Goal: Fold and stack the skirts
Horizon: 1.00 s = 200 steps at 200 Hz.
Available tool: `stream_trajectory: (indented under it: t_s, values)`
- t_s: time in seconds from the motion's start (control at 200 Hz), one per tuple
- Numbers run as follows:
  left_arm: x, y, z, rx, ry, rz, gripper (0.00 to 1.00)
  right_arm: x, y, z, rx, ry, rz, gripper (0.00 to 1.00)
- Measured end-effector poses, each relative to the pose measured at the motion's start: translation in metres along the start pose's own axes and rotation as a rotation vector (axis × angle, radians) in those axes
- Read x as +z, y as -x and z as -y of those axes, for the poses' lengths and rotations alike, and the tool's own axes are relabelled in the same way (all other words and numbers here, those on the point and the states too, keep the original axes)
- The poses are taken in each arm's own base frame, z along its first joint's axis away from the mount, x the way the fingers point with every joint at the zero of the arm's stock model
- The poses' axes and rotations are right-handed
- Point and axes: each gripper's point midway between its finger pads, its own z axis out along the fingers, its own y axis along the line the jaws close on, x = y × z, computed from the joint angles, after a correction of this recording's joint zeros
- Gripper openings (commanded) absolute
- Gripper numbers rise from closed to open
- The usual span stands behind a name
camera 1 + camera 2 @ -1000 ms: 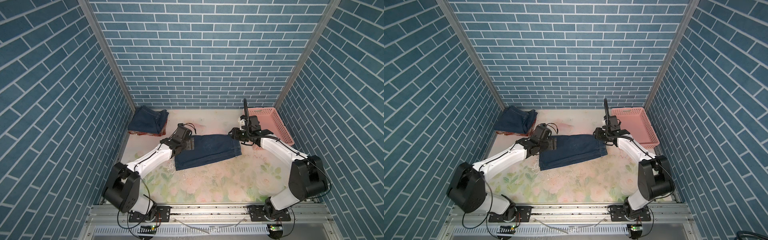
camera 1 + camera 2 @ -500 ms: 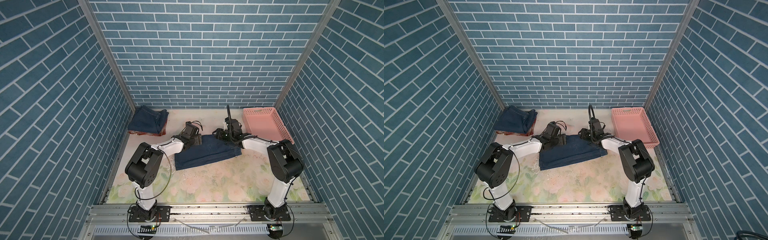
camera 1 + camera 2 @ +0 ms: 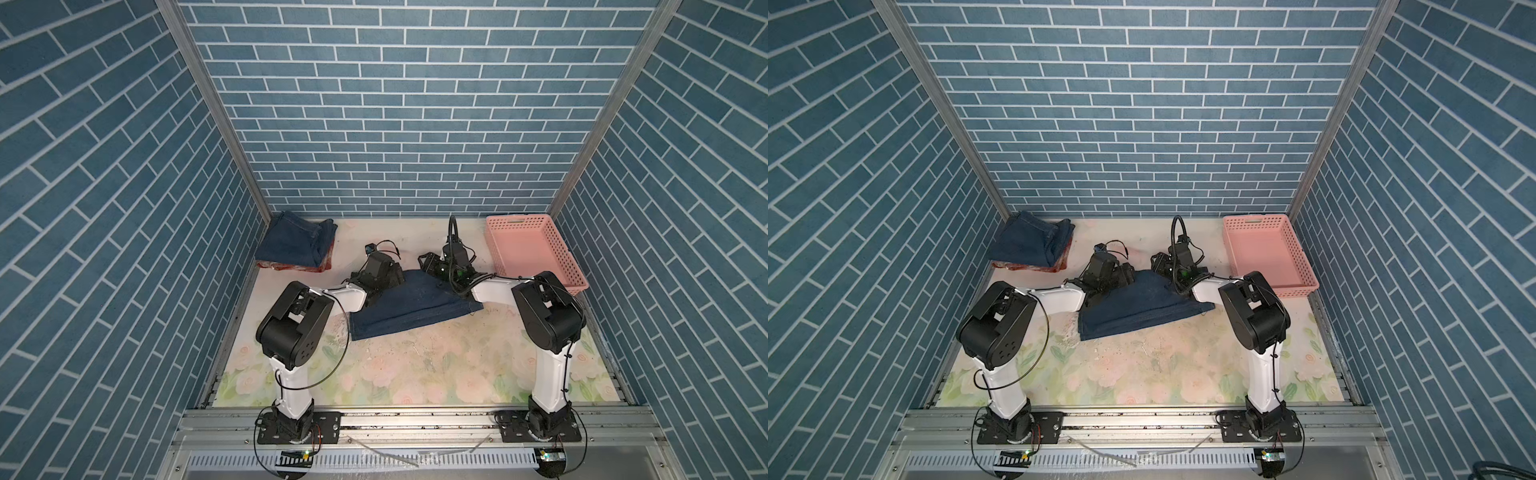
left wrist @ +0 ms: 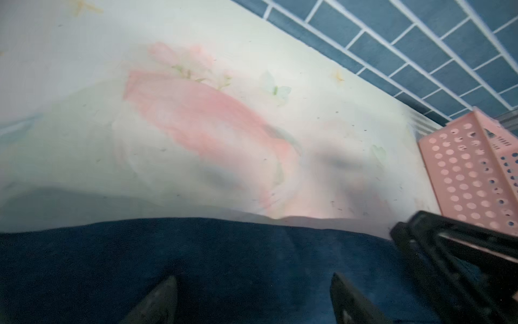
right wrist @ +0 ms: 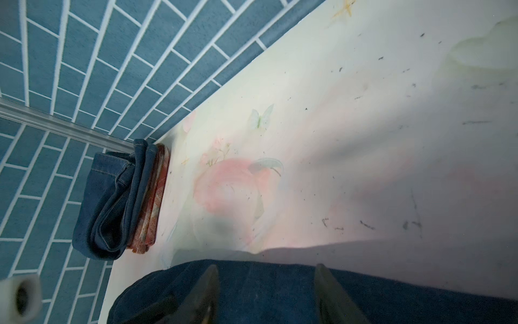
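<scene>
A dark denim skirt point(image 3: 411, 307) lies spread on the counter point(image 3: 415, 365) just beside the pink basket point(image 3: 517, 217), not in it. The left jaws and right jaws sit low over the skirt's edge, near the basket. Each pair stands apart with denim showing between the tips, and I can't tell whether any cloth is caught. Well apart from the basket, in the corner across the counter from it, a folded denim skirt point(image 3: 291, 241) rests on the plaid skirt point(image 3: 291, 266).

From here I'd worry about a pinch that takes only the top layer, which would drag the fold crooked. The two wrists are also close enough to bump. The right elbow, close to the basket, could shove it.
</scene>
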Motion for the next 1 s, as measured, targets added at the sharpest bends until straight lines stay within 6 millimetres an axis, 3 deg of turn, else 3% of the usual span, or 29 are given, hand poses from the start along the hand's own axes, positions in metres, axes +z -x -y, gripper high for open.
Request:
stream_trajectory:
  t_s: [0.1,0.315,0.655,1.0]
  values:
    - [0.002,-0.002,-0.034,-0.052,0.041,0.004,0.84,0.002,0.002,0.002,-0.001,-0.003,0.015,0.55]
    - [0.001,0.015,-0.056,-0.128,0.018,0.078,0.84,0.006,-0.010,0.021,0.001,-0.043,0.007,0.55]
    - [-0.002,0.020,-0.059,-0.204,-0.070,0.106,0.84,-0.003,-0.009,0.059,0.030,-0.073,0.025,0.55]
    - [-0.001,0.018,-0.052,-0.214,-0.125,0.088,0.84,-0.025,0.009,0.075,0.076,-0.028,0.005,0.56]
